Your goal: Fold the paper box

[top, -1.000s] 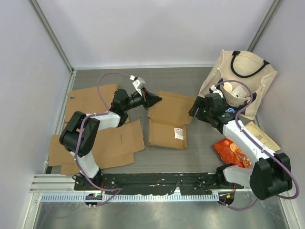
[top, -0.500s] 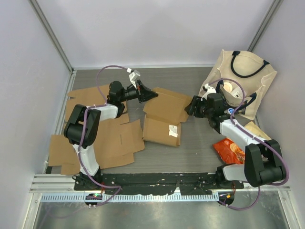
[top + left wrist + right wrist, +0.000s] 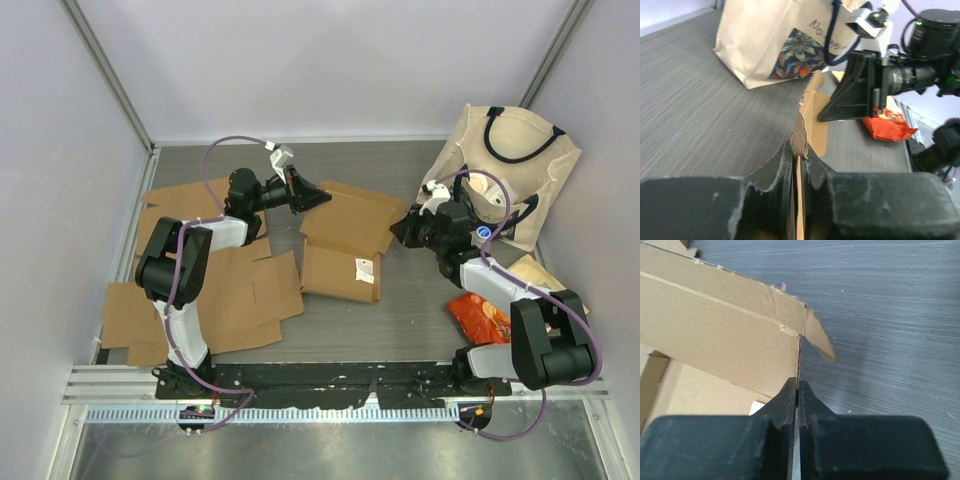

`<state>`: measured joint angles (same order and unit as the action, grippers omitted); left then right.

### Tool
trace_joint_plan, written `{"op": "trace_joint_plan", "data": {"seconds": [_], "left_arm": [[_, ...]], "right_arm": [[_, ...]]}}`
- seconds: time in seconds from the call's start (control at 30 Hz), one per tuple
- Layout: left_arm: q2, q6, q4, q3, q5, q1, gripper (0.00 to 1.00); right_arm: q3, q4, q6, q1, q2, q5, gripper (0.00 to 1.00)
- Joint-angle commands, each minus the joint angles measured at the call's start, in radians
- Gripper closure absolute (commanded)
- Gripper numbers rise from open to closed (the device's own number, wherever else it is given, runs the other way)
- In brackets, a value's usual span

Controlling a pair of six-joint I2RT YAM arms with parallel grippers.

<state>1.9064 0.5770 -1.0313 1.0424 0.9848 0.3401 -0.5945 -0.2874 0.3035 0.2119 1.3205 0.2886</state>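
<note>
The paper box (image 3: 345, 245) is a brown cardboard piece lying part-opened in the middle of the table, with a white label on its near panel. My left gripper (image 3: 318, 197) is shut on the box's far-left flap. In the left wrist view the cardboard edge (image 3: 805, 107) runs straight into the closed jaws of the left gripper (image 3: 799, 150). My right gripper (image 3: 403, 230) is shut on the box's right flap. The right wrist view shows the thin flap edge (image 3: 800, 347) pinched at the right gripper (image 3: 798, 385), with the box wall (image 3: 715, 325) to its left.
Flat cardboard sheets (image 3: 215, 290) cover the table's left side. A beige tote bag (image 3: 510, 170) lies at the back right, close behind the right arm. A red snack bag (image 3: 487, 318) and a tan packet (image 3: 545, 280) lie near the right arm's base.
The right gripper has closed on the box's right flap. The left gripper pulled its flap left and back, and the box shifted slightly left with it.
</note>
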Motion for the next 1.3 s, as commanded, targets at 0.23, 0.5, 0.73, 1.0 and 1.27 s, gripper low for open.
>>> {"op": "trace_joint_plan", "data": {"seconds": [0.23, 0.5, 0.73, 1.0, 1.27], "left_arm": [[-0.118, -0.129, 0.181, -0.073, -0.319, 0.005, 0.58], [-0.124, -0.205, 0.255, -0.042, -0.394, 0.056, 0.73], [-0.135, -0.325, 0.404, 0.024, -0.764, 0.160, 1.00], [-0.099, -0.289, 0.338, 0.059, -1.130, 0.229, 1.00], [-0.060, -0.264, 0.186, -0.008, -1.295, 0.298, 1.00]], "right_arm": [[0.042, -0.173, -0.036, 0.001, -0.070, -0.144, 0.99], [0.003, -0.162, -0.067, 0.000, -0.066, -0.147, 0.99], [-0.045, -0.153, -0.090, 0.068, -0.044, -0.356, 0.99], [-0.093, -0.259, -0.041, 0.237, 0.019, -0.873, 0.99], [-0.085, -0.403, 0.025, 0.317, 0.140, -1.170, 0.99]]}}
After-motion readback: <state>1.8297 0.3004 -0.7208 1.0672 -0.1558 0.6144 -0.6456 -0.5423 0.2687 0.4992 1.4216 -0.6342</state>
